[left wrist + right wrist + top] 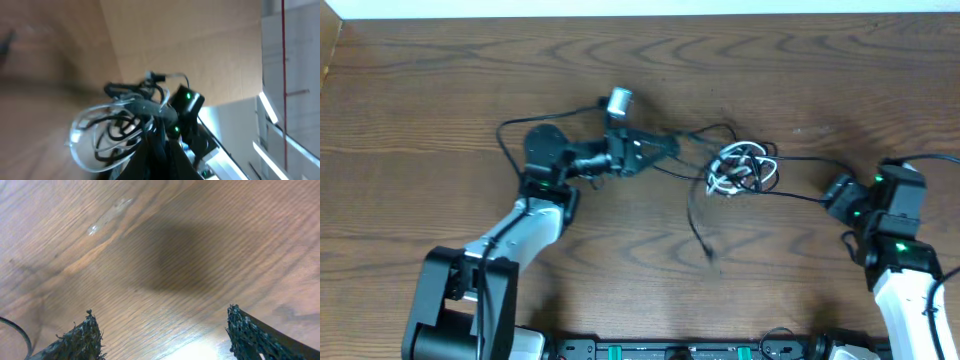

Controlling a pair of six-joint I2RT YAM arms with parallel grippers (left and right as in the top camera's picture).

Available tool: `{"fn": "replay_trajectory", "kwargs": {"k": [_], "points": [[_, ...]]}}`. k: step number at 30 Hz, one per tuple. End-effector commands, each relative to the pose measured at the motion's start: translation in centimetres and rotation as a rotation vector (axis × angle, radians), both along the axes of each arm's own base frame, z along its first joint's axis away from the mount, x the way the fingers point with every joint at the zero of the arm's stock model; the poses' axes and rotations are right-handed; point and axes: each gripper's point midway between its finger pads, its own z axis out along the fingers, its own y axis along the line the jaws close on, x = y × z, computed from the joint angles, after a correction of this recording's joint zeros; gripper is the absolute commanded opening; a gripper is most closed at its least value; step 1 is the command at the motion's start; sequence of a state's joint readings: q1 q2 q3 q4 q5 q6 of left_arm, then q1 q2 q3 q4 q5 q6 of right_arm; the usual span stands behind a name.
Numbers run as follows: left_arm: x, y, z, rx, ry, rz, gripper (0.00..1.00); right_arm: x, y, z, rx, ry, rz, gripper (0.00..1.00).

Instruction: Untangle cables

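Black-and-white cables (740, 168) | left fingers (658, 148) clamp a strand (blurred) | right fingers (80, 342) spread, close to black strands

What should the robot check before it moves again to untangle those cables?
1. Grip: left gripper shut on the cables: ok.
2. Free hand: right gripper open, nothing between its fingers: ok.
3. Tangle: white and black loops wound together: not ok.
4. Reach: right gripper close to black strands of the cables: ok.
5. Firmness of the left hold: cannot tell, left wrist view is blurred.
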State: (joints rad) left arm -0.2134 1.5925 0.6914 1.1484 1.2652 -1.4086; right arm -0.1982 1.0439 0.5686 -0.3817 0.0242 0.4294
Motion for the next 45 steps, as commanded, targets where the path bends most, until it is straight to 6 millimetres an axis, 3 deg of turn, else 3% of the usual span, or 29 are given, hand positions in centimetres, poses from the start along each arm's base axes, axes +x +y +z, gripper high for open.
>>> {"fn": "replay_trajectory", "kwargs": {"k": [1,5,9,12,16,21,26,28,31,33,35,40,45], "points": [[1.2,2.1,1.7,-0.004,-0.087,0.058,0.08,0.0,0.3,0.0,0.018,-0.008,0.065,0.81],[1.3,2.2,1.8,-0.002,-0.100,0.066,0.08,0.8,4.6,0.9,0.135,-0.074,0.304,0.87],[0.7,1.0,1.8,0.004,-0.157,0.040,0.08,0.6,9.1,2.7,0.291,-0.162,0.532,0.95],[0.3,-0.3,1.6,0.010,-0.191,0.034,0.08,-0.2,12.5,4.9,0.426,-0.250,0.716,0.99],[0.4,-2.0,-0.2,0.055,-0.168,0.054,0.08,-1.1,15.2,8.1,0.548,-0.375,0.900,0.99],[-0.4,-3.5,-3.2,0.134,-0.082,0.032,0.08,-0.8,15.6,10.0,0.561,-0.455,0.958,0.99],[-1.2,-4.3,-3.3,0.136,-0.080,0.001,0.08,-0.5,15.5,10.5,0.623,-0.439,0.905,0.98],[-1.2,-4.3,-3.3,0.136,-0.080,0.001,0.08,-0.6,15.6,10.4,0.701,-0.396,0.847,0.86],[-1.2,-4.3,-3.3,0.138,-0.091,0.001,0.08,-0.6,15.8,10.1,0.766,-0.349,0.793,0.37],[-1.2,-4.4,-3.3,0.138,-0.094,0.000,0.08,-0.4,16.1,9.6,0.742,-0.334,0.780,0.27],[-1.2,-4.4,-3.3,0.137,-0.082,0.000,0.08,-0.3,16.7,9.0,0.689,-0.329,0.806,0.30],[-1.2,-4.4,-3.3,0.100,0.153,0.001,0.08,-1.1,19.4,8.0,0.484,-0.368,1.029,0.59],[-1.1,-4.4,-2.1,0.045,0.273,0.000,0.08,0.3,17.7,4.7,0.309,-0.263,0.900,0.61]]}}
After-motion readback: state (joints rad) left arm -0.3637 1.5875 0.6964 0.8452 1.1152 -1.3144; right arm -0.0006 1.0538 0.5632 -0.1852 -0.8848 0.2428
